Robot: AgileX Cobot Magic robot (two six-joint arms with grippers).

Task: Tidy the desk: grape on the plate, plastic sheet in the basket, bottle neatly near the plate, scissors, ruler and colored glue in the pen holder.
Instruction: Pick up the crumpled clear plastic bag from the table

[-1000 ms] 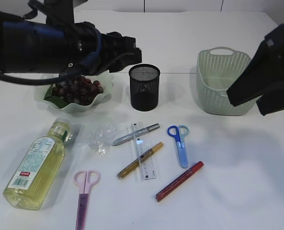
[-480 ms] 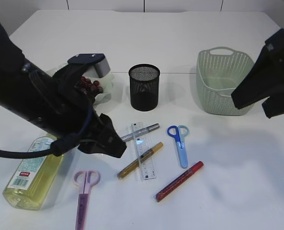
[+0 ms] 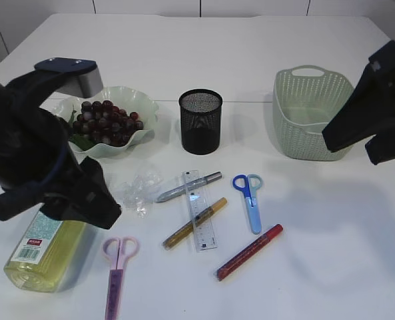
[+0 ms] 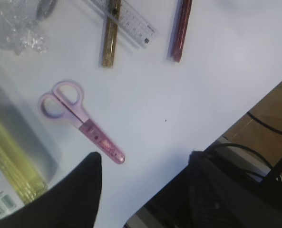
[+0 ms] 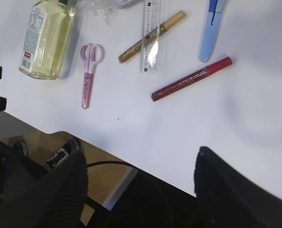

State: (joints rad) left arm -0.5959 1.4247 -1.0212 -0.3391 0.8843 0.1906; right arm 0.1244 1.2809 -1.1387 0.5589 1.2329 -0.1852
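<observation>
Dark grapes (image 3: 104, 123) lie on the pale green plate (image 3: 142, 137) at the back left. A yellow bottle (image 3: 44, 250) lies on its side at the front left, partly under my left arm. My left gripper (image 3: 100, 203) (image 4: 145, 190) is open and empty above the table, between the bottle (image 4: 7, 161) and the pink scissors (image 4: 79, 121). The crumpled plastic sheet (image 3: 138, 190) lies right of the bottle's cap. The ruler (image 3: 200, 210), the silver (image 3: 187, 187), gold (image 3: 194, 223) and red glue pens (image 3: 249, 251) and the blue scissors (image 3: 250, 200) lie in the middle. My right gripper (image 5: 141, 180) is open and empty, held high at the right.
A black mesh pen holder (image 3: 200, 121) stands at the back centre. A pale green basket (image 3: 312, 123) stands at the back right, partly behind my right arm (image 3: 370, 113). The pink scissors (image 3: 117, 267) lie near the table's front edge.
My left arm has swung from above the plate forward and to the left, to above the bottle. The grapes on the plate now show. My right arm has barely moved.
</observation>
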